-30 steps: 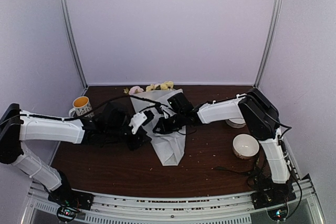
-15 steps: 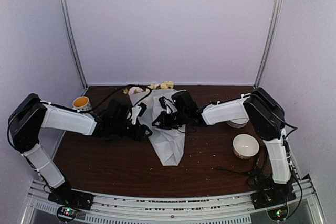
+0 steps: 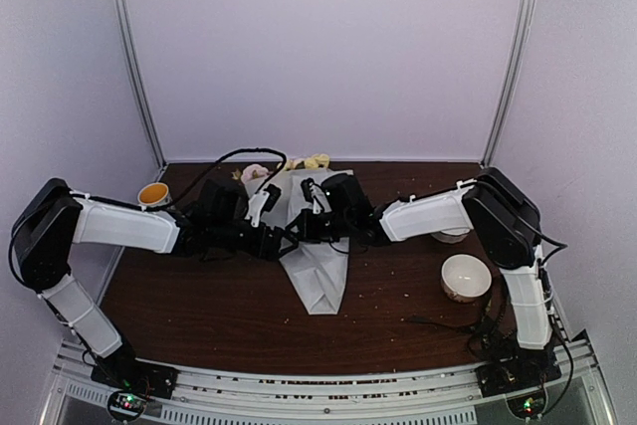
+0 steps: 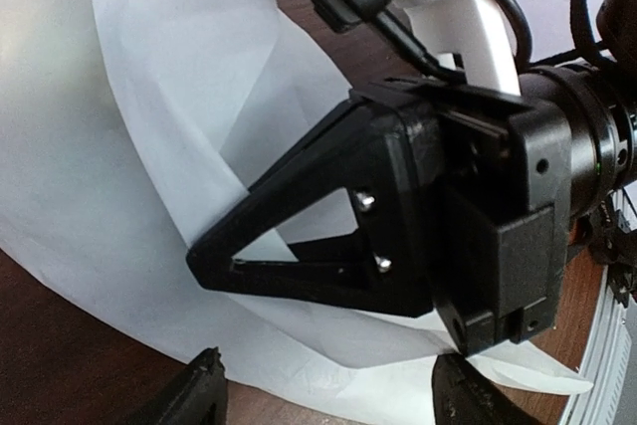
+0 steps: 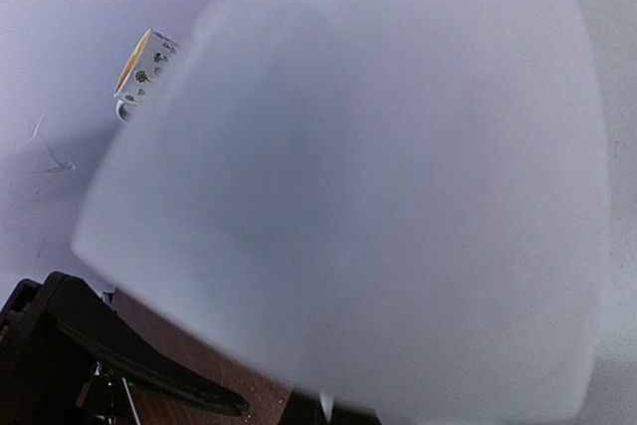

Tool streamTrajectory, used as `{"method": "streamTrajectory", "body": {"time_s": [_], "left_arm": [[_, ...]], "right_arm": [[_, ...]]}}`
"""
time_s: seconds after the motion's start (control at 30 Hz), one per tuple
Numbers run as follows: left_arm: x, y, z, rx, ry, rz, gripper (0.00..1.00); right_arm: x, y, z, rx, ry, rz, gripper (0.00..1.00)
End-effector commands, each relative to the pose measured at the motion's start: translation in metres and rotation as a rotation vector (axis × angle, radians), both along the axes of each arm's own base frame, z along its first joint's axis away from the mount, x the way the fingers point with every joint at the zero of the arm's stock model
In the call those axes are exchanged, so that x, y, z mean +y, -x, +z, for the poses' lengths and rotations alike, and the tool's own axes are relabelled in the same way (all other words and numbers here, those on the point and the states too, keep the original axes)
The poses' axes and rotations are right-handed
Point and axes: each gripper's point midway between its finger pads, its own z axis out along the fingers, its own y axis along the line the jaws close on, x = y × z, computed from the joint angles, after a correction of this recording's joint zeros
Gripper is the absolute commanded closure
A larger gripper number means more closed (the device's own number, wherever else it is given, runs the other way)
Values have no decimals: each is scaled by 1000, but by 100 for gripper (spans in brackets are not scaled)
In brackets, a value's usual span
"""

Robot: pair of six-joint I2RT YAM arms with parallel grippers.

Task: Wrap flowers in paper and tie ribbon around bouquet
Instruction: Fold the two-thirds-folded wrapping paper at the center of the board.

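Thin, creased white paper (image 3: 318,271), cone-shaped

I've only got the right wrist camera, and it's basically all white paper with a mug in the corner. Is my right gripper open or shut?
Observer: Shut. The left wrist view shows the right gripper with its fingers together, tip over the paper.
Operator: And the left one?
Observer: The left gripper is open, fingers spread wide, facing yours.
Operator: Where are the flowers?
Observer: In the top view, the flowers poke out of the paper's far end.
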Motion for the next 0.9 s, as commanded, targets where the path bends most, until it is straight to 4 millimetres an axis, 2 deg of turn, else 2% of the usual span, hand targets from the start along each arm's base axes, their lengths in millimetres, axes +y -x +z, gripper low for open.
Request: {"method": "streamTrajectory", "body": {"time_s": [0.0,0.23,0.33,0.4,0.53,0.63,0.73,0.87], "left_arm": [[-17,0,23,-9,97,-43,26],[-22,-4,57,9,240,-57,23],[-27,-1,62,63,263,-80,23],[-25,-1,51,123,230,-53,24],[-14,-4,6,259,75,32,29],[-11,-5,-9,307,29,58,35],[-5,-5,-17,324,-6,84,38],[0,-3,-17,323,-16,97,39]], "right_arm": [[1,-3,21,-52,-18,-47,100],[-2,-2,20,-64,9,-59,100],[-3,-2,21,-70,13,-65,100],[-4,-3,23,-75,13,-67,100],[-3,-2,23,-83,16,-64,100],[-3,-1,23,-83,18,-58,100],[-5,-1,26,-90,18,-61,100],[-6,-2,26,-96,25,-63,100]]}}
